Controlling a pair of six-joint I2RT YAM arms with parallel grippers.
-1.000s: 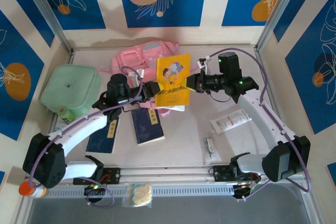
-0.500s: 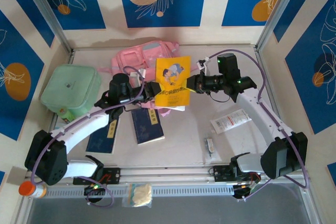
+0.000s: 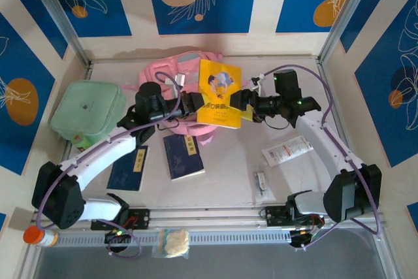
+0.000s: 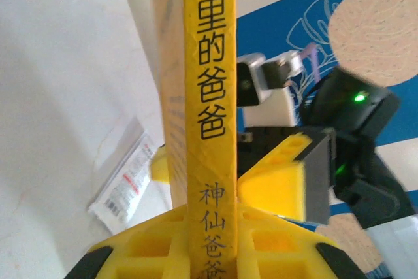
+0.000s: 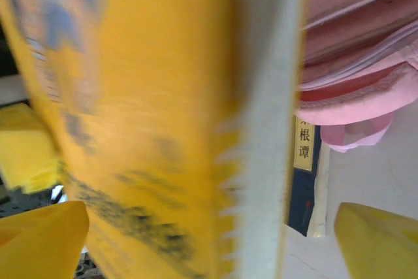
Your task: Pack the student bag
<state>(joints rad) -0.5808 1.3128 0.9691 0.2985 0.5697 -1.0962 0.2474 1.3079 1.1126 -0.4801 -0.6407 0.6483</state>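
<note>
Bag (image 3: 171, 73) lies pink at the back of the worktop (image 3: 228, 168), beneath and just behind both sets of jaws. Left jaws are clamped on the spine of a yellow book (image 3: 220, 93) held over it. Right jaws stand wide, straddling the book's far edge without gripping. Blue books (image 3: 184, 155) lie nearer.

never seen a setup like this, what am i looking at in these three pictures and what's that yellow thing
Two robot arms are bolted to a table. One picture looks down from above; the other two come from cameras on each wrist. On the table lie a pink backpack, a mint-green case, two dark blue books and a white packet. The left gripper is clamped on a yellow book over the backpack; the right gripper stands open around its other edge.
</note>
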